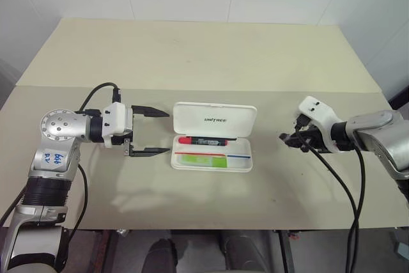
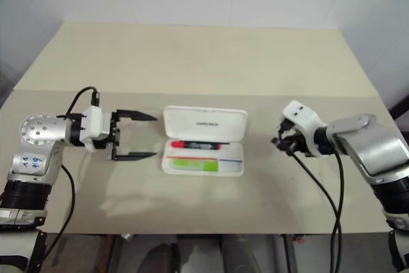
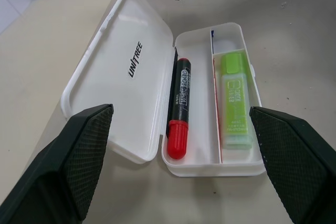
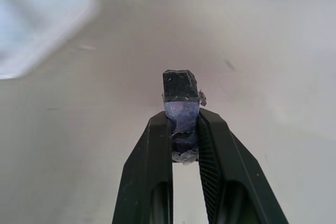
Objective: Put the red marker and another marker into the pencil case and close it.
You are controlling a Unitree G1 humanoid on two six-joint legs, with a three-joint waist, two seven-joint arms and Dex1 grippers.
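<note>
I see the case [image 1: 211, 153] open on the desk [image 1: 192, 55], red marker [image 3: 178, 109] and green marker [image 3: 234, 100] already inside. My left tool [image 1: 152, 132] stands wide open and empty just beside the case. My right tool [image 4: 183, 129] is pinched on a small dark block [image 4: 180, 85], well apart. Only the lid [image 1: 215, 120] remains; a careless push could slide the case instead of shutting it.

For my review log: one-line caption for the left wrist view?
Open pencil case holding red marker and green highlighter.
</note>
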